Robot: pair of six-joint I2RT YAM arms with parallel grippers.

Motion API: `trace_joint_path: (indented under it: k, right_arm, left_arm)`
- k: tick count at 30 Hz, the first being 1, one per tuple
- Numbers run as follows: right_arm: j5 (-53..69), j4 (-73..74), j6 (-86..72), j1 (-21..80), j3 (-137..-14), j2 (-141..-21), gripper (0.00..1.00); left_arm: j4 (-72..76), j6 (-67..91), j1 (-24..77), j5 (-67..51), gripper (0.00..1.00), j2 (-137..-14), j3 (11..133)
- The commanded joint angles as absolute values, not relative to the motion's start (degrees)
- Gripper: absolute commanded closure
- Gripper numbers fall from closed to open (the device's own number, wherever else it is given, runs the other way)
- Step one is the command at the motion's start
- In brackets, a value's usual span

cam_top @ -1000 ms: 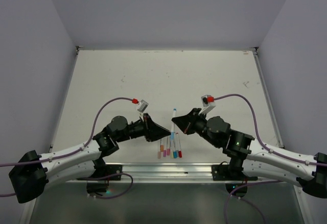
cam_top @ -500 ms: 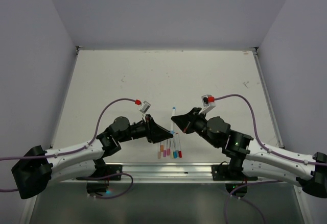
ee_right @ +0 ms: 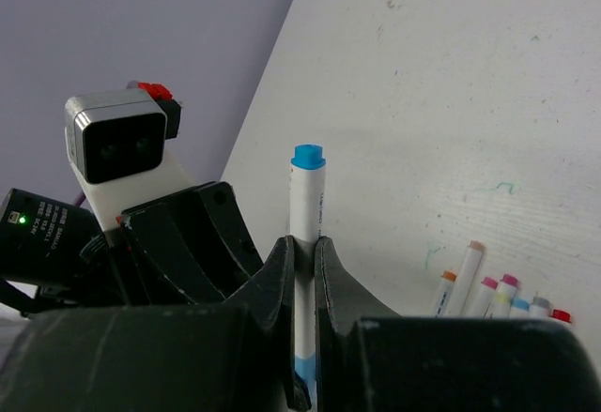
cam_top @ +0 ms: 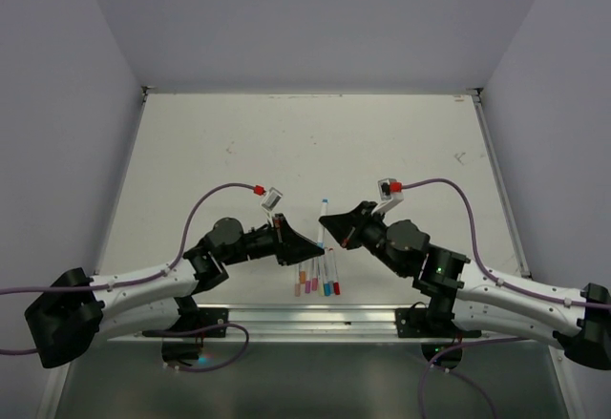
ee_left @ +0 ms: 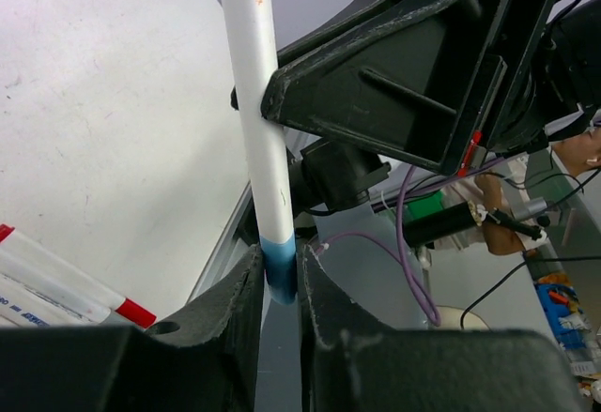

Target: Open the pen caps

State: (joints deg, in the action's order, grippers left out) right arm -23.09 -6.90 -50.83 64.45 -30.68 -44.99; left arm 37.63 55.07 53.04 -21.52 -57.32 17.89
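I hold the pen [cam_top: 323,222] in the middle of the overhead view, above the table [cam_top: 401,142], between my two arms. Its long axis goes almost straight up and down in that frame, leaning only a little. One blue end points to the upper part of the frame, and the end with the blue cap [ee_left: 280,267] points to the lower part.

My right pincer [ee_right: 302,260] is closed on the white barrel. In its own view the pen rises from between the fingers in the centre, blue end on top. My left pincer [ee_left: 279,285] is narrow and grips the blue cap at the lower centre of its view, and the barrel goes from there to the upper edge.

The two pincers are very near each other, and the right one fills the upper right of the left wrist view. The other pens [cam_top: 316,282] lie side by side on the table, just below the held pen in the overhead view and nearly parallel to it. A purple cable [cam_top: 205,199] arches over my left arm.
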Motion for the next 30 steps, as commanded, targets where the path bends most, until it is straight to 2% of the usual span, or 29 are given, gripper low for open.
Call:
trace_joint_path:
  k: [1, 7, 10, 11, 13, 17, 26, 30]
  right_arm:
    - [-26.19, -11.68, -52.47, 64.34, -29.53, -44.91, 1.00]
    - [-26.89, -13.35, -52.82, 64.34, -27.51, -43.60, 1.00]
    - [-26.72, -10.47, -52.12, 64.34, -27.68, -43.16, 0.99]
    - [-25.67, -9.85, -50.81, 64.34, -28.21, -42.81, 0.81]
    - [-24.44, -8.27, -49.84, 64.34, -28.74, -42.45, 0.66]
    - [-22.50, -7.47, -48.78, 64.34, -28.74, -41.75, 0.59]
    - [-17.23, -11.86, -47.55, 64.34, -30.24, -45.87, 0.59]
    - [-16.00, -15.03, -47.99, 64.34, -30.23, -47.72, 0.68]
  left_arm:
    - [42.10, 55.55, 53.44, -22.67, 0.80, -58.27, 18.63]
    - [43.59, 56.16, 53.44, -22.85, 1.00, -58.45, 18.11]
    - [42.46, 55.73, 53.44, -23.64, 1.00, -57.75, 18.54]
    - [41.49, 54.85, 53.44, -23.56, 1.00, -57.22, 18.63]
    - [37.12, 53.62, 53.44, -23.03, 1.00, -55.82, 19.77]
    - [33.14, 50.72, 53.44, -22.06, 1.00, -54.67, 21.18]
    - [36.12, 51.15, 53.44, -25.57, 1.00, -56.34, 21.88]
    - [36.39, 50.45, 53.44, -26.37, 1.00, -56.16, 22.06]
